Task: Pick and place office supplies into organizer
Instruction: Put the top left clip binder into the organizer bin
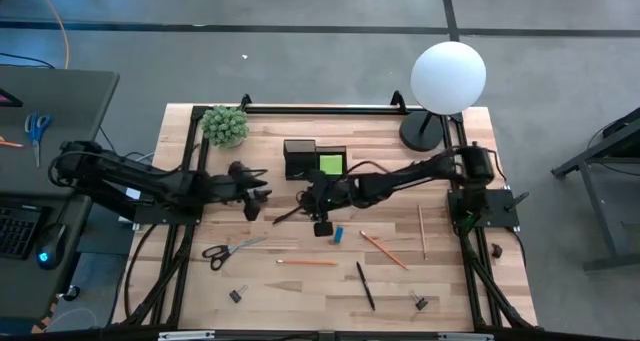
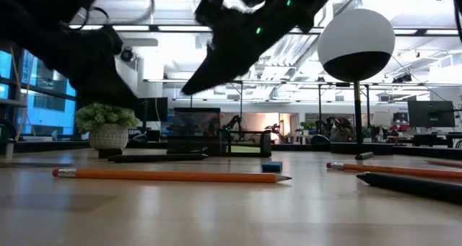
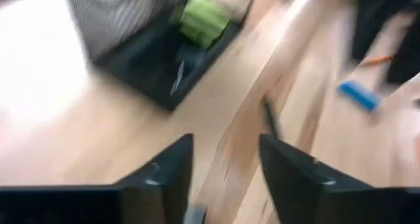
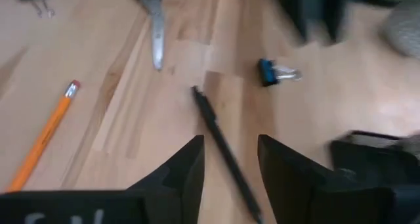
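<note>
Two dark jointed arms (image 1: 140, 186) with black cables and flat-fingered tools.

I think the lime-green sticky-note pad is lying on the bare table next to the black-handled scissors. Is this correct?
Not quite. The high view shows the lime-green sticky-note pad already inside the black organizer near the table's far edge. The black-handled scissors do lie on the bare table, well apart from it.

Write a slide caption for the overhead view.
Two robot arms meet beside the black organizer; pencils, scissors and clips lie scattered.
</note>
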